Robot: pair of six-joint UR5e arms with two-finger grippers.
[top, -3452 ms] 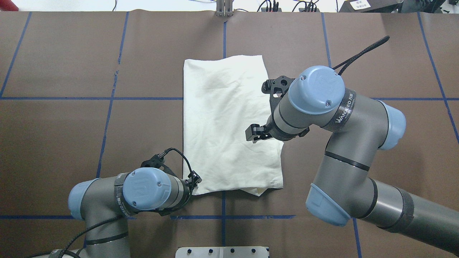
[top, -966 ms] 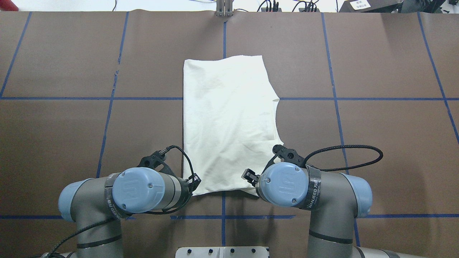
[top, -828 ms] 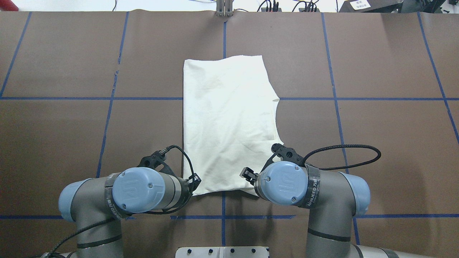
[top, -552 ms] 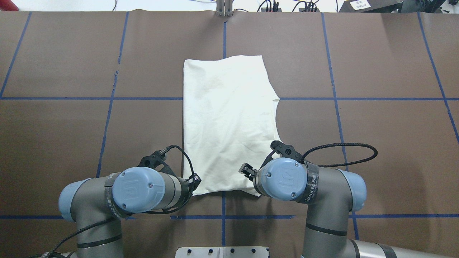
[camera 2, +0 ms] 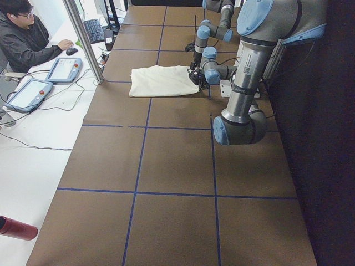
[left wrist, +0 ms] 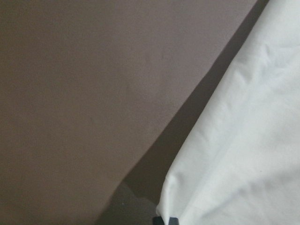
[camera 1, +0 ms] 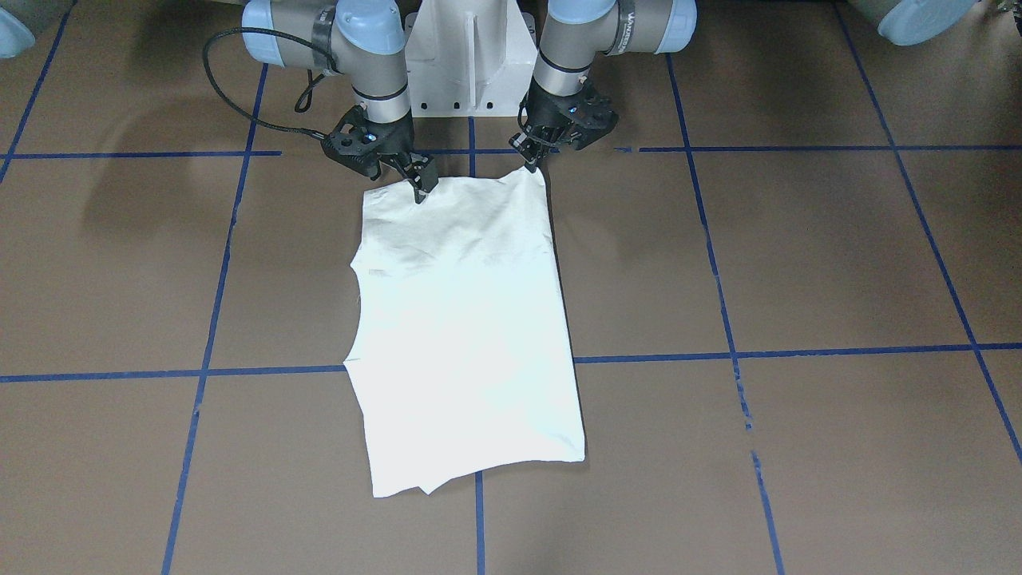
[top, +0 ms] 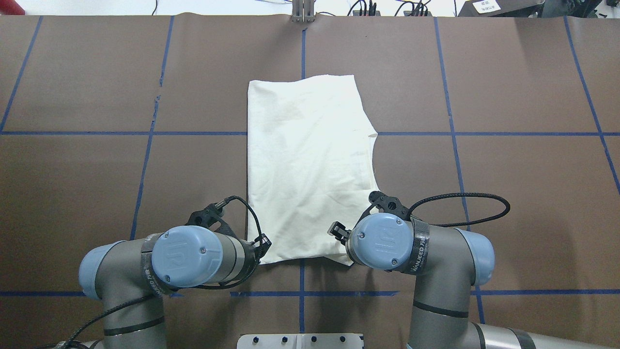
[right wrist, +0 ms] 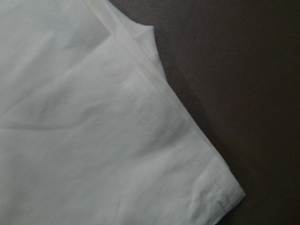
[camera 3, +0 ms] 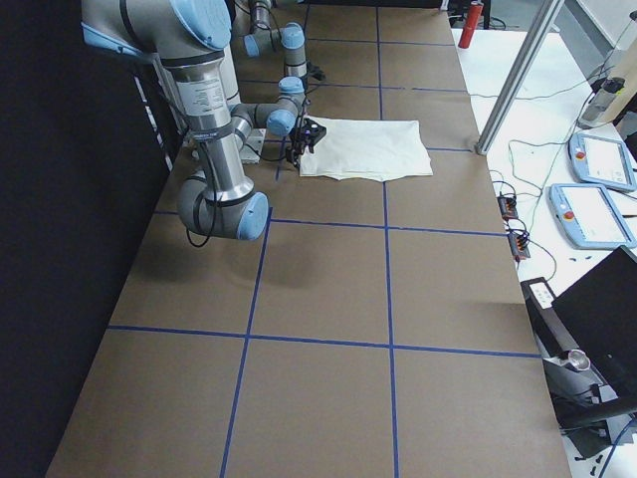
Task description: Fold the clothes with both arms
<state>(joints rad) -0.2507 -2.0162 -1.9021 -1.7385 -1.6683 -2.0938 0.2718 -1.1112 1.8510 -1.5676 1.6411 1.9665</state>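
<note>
Table (top: 508, 194): brown, with a blue tape grid. Shirt (top: 305, 169): cream, plain side up, folded into a long rectangle, lying flat at the table centre, position unchanged. Right arm (top: 436, 271): withdrawn from the shirt's right edge to its near right corner. Right gripper (camera 1: 419, 190): at that corner, open. Left gripper (camera 1: 531, 162): clenched on the near left corner now.

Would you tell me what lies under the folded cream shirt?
The cream folded shirt rests on brown table paper; blue tape lines run beneath it. Anything tucked under is hidden.
</note>
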